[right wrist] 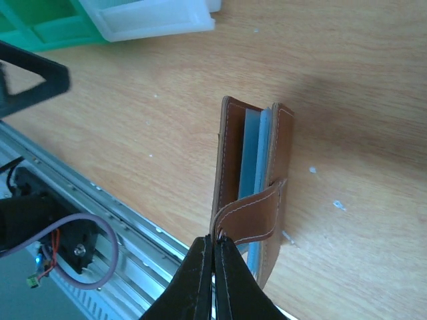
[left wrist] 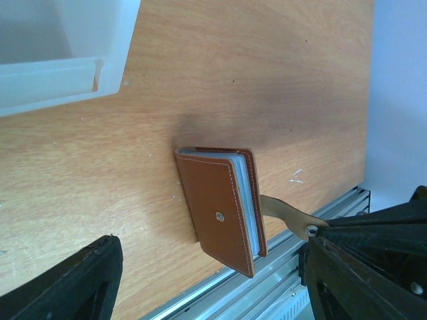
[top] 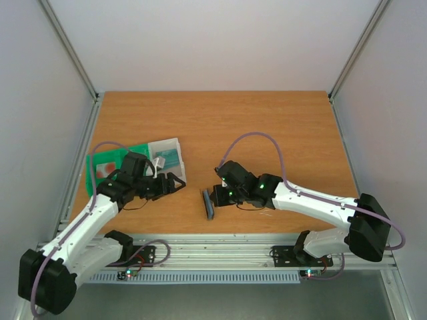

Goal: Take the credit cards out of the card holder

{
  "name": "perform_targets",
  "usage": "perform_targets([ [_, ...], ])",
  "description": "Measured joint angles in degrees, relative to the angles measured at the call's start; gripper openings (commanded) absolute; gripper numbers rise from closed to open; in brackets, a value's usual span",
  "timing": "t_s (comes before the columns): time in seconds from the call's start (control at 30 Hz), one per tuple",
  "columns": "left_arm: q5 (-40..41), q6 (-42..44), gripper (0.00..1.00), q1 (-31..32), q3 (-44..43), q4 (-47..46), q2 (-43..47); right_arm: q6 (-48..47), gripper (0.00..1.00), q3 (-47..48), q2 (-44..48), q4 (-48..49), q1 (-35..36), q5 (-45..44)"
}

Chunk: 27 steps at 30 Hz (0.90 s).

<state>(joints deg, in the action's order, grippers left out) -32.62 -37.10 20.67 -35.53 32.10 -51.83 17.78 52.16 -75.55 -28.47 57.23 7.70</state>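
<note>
The brown leather card holder (top: pixel 209 203) hangs in the air by its tab above the table's front, slightly parted, with grey-blue pocket edges (right wrist: pixel 257 150) showing between its covers. No credit cards can be made out; they are hidden inside. My right gripper (right wrist: pixel 215 243) is shut on the end of the snap tab (right wrist: pixel 260 212), just right of the card holder (right wrist: pixel 230 153). My left gripper (top: pixel 177 183) is open, a short way left of the holder. In the left wrist view the card holder (left wrist: pixel 223 207) lies ahead between the spread fingers (left wrist: pixel 87 280), untouched.
A green and clear plastic compartment tray (top: pixel 107 163) sits behind the left arm, its clear bin (left wrist: pixel 60 73) close to the left gripper. The aluminium rail (right wrist: pixel 100 193) runs along the table's near edge, below the card holder.
</note>
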Motion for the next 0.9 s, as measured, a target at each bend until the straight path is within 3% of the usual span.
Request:
perform_targets([
  [0.5, -2.8, 0.0, 0.63, 0.2, 1.7, -2.1, -7.4, 3.3, 0.01, -1.9, -1.0, 3.6, -1.9, -1.2],
  [0.9, -2.4, -0.7, 0.57, 1.0, 1.8, -2.6, -7.6, 6.3, 0.01, -12.6, -0.6, -0.1, -11.2, -3.7],
])
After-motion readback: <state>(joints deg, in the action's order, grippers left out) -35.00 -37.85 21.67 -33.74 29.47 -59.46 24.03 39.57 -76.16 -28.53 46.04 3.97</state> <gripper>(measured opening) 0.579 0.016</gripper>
